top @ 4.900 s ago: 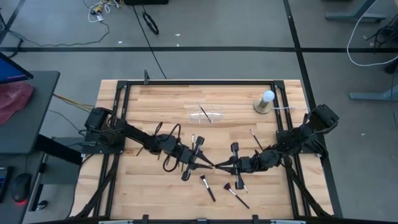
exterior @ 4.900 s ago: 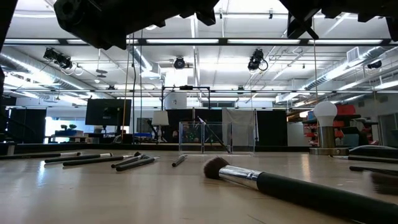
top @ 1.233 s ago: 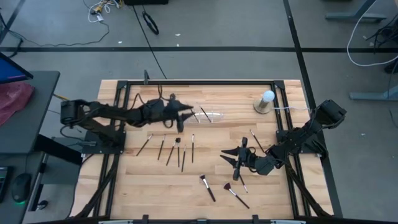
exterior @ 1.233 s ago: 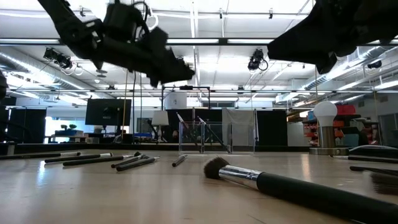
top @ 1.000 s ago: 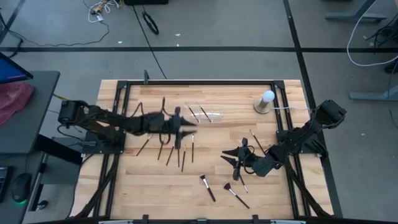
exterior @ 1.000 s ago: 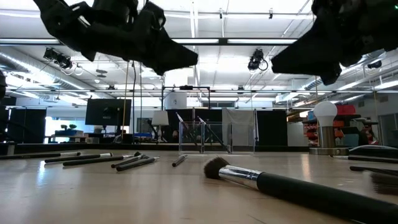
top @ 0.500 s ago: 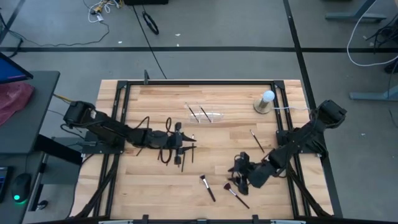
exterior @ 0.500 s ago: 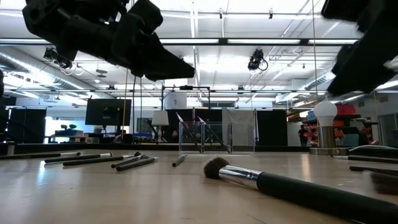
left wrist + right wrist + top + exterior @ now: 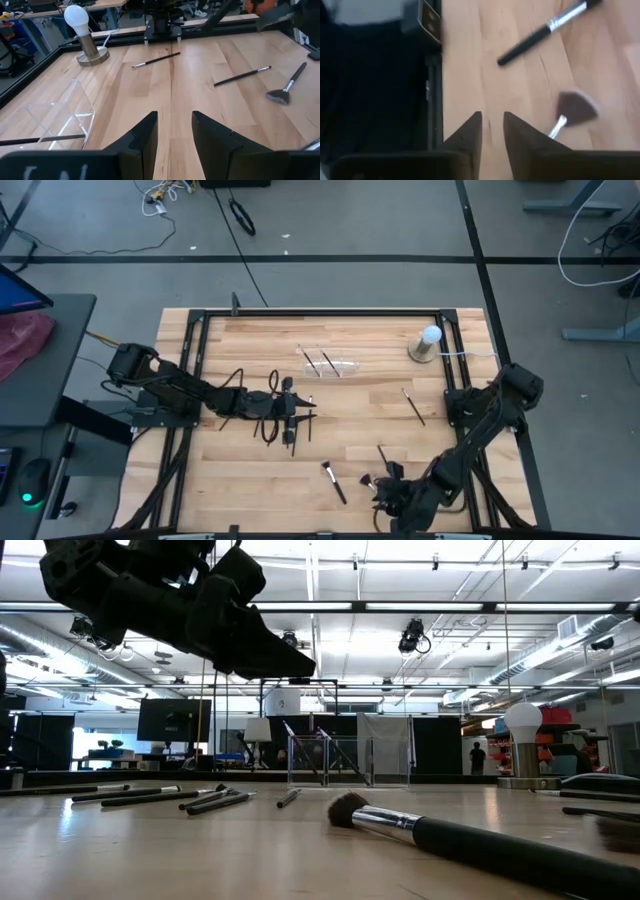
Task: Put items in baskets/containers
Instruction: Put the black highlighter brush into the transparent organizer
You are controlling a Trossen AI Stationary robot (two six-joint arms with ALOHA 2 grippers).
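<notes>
Near 6 o'clock on the bench (image 9: 240, 340), at the right gripper (image 9: 391, 496), fingers narrowly parted and empty: come down across the slim, rigid handle of the fan brush (image 9: 365, 479) just toward 11 o'clock, not on its soft splayed bristles, clench at mid-length so it stays level, then carry it to the clear, thin-walled plastic organiser tray (image 9: 346, 367) at 12 o'clock, already holding 2 brushes (image 9: 320, 362). Toward 9 o'clock of centre, left gripper (image 9: 175, 118) released and empty above more loose, dark, round-handled brushes (image 9: 150, 797); pinch only 1, since likely to roll.
</notes>
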